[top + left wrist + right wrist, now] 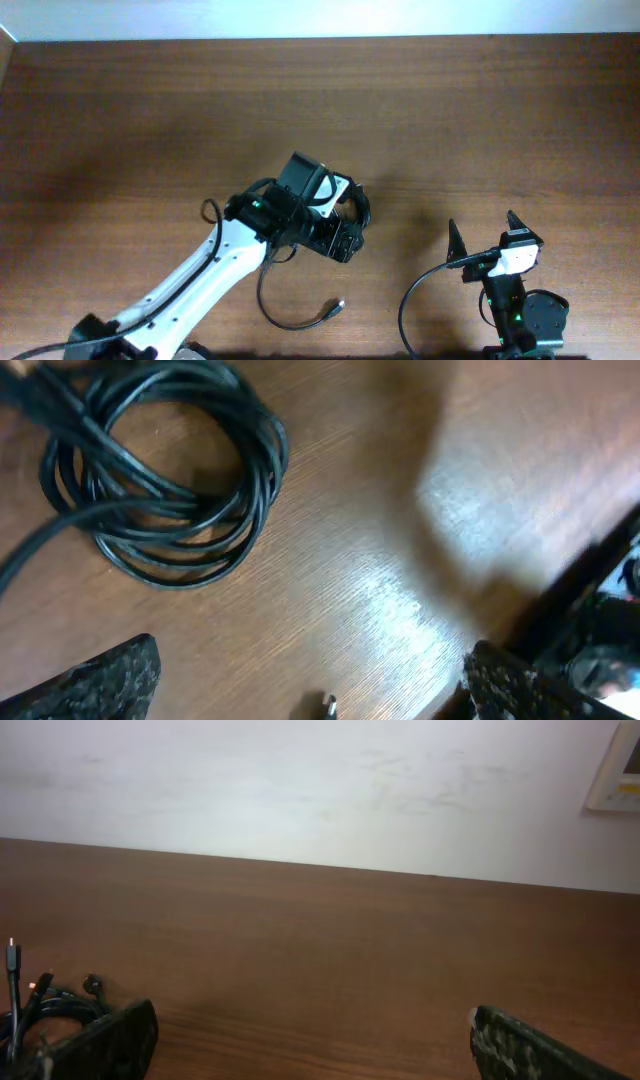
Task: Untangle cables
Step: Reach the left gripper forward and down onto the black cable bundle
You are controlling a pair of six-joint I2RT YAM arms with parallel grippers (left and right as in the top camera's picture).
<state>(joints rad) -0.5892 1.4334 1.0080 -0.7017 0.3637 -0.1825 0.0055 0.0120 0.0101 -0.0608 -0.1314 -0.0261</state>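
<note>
We saw the cables (262,480) coiled on the table (420,550), ahead of our left gripper (312,675), the nearer one. Both it and the right gripper (482,224), well apart, gaped wide and empty.

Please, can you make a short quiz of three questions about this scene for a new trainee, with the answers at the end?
1. True or false: the left gripper is shut on the cables.
2. How do the cables lie on the table? A) in a coiled bundle B) stretched out straight C) hanging over the edge
3. Fill in: the gripper nearer to the cables is the ____ one; the right gripper stands off to the side.
Key: 1 false, its jaws are open and empty. 2 A. 3 left.
</note>
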